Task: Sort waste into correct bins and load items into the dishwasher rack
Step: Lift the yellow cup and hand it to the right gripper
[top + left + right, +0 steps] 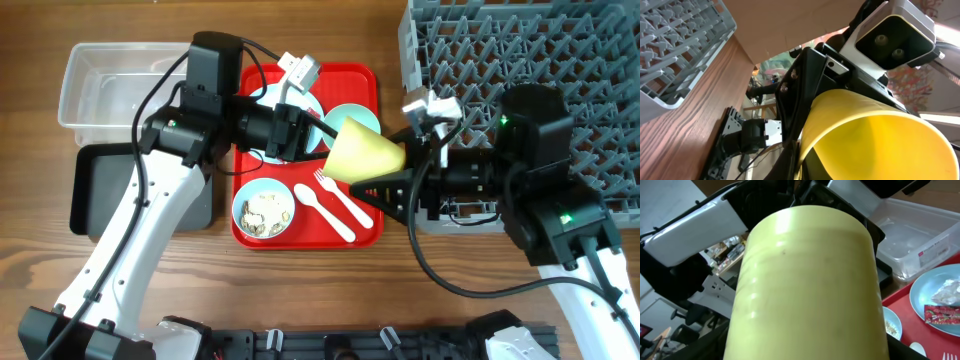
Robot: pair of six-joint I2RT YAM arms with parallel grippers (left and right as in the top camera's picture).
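**Desk:** Two arms face each other above the red tray (362,78). What do we have between them?

**Field:** We see the yellow-green cup (362,152) lying on its side in the air, over the tray's right half. Its open mouth is turned toward the left gripper (318,133) and its base toward the right gripper (388,172).

**Desk:** Which one has hold of it?

**Field:** From overhead, we see the right one's black fingers (374,191) pressed against the cup's sides, so we read it as clamped on the cup. The left one's fingers are in view at the cup's rim. We cannot tell whether they are spread or pinching.

**Desk:** And below?

**Field:** On the tray we count the pale blue bowl (238,200) holding beige scraps (263,222). The white fork (340,197) and spoon (322,212) lie just beside it. The light green bowl (352,116) sits partly under the cup, and the pale blue plate (920,296) bears the red wrapper (942,314) and white tissue (947,292). The clear tub (110,90) and black tray (100,190) sit left of the red tray. The grey rack (520,50) stands to its right.
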